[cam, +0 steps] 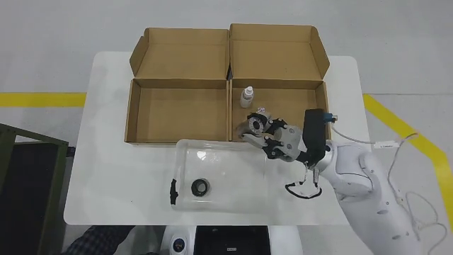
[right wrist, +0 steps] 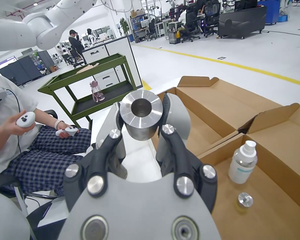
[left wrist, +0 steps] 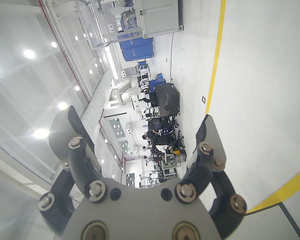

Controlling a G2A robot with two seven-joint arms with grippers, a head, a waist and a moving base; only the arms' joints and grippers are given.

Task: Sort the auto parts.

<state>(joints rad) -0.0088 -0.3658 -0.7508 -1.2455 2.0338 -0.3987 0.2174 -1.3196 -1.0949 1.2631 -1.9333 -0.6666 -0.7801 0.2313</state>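
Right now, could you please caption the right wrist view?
Right gripper shut on a metal cylinder; spray bottle stands in a cardboard box.

Bright, even light falls from overhead, so the white rectangular table [cam: 106,184] is lit flat from its near edge to its far one. The only shading is thin, soft shadow along the inner walls of the two open brown cardboard boxes [cam: 177,117], and pale reflections streak the clear plastic bin [cam: 233,191]. In the left wrist view the round white ceiling lamps [left wrist: 29,54] flare into a milky haze and the yellow floor line [left wrist: 216,51] bows — wide-lens bending toward the edges — while in the right wrist view the polished steel cylinder [right wrist: 141,116] carries hard highlights on its flat top face.
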